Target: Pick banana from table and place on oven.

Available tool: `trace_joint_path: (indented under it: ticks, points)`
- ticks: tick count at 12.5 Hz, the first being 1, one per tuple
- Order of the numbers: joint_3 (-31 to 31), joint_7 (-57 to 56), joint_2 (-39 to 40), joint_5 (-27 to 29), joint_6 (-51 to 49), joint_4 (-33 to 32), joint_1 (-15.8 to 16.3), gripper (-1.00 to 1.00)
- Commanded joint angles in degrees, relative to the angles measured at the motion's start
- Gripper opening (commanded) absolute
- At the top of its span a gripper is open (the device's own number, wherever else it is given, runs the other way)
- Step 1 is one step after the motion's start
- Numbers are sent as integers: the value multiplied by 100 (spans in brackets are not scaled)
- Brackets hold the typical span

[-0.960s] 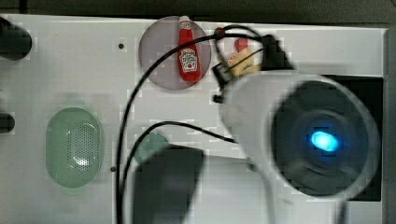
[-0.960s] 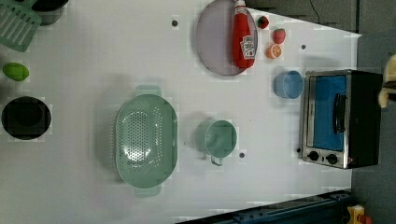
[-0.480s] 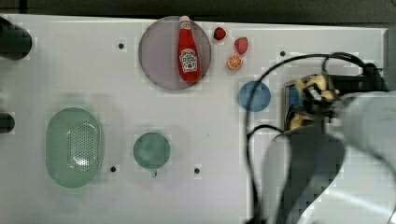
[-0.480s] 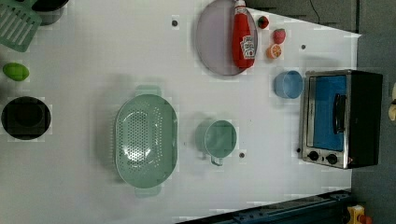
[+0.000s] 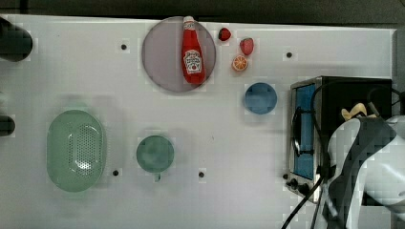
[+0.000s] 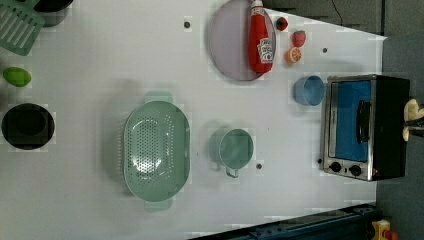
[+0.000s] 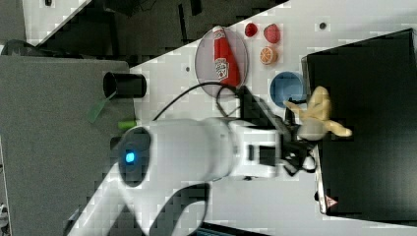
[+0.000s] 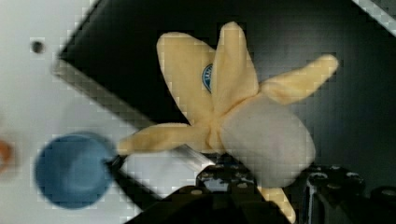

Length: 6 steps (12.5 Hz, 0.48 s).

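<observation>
On the large white flat table, the black-topped silver toaster oven sits below the black gripper grasping the pale yellow peeled toy banana

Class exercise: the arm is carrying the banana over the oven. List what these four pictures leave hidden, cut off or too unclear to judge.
1. Top view: the arm covers most of the banana and part of the oven top.
2. Left view: the picture's right edge cuts off the banana.
3. Wrist view: the banana hides the fingertips, so the gripper contact is unclear.
4. Right view: whether the banana touches the oven cannot be told.
</observation>
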Motion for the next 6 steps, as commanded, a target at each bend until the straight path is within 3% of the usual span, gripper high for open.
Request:
trace_joint_path:
  ticks: [1, 3, 6]
  points:
    - [-152, -1312, 56, -78, 115, 361, -23, -57]
    - [-238, -1707, 172, -57, 112, 409, -39, -47]
    - [-229, -1720, 191, -53, 89, 404, -37, 18]
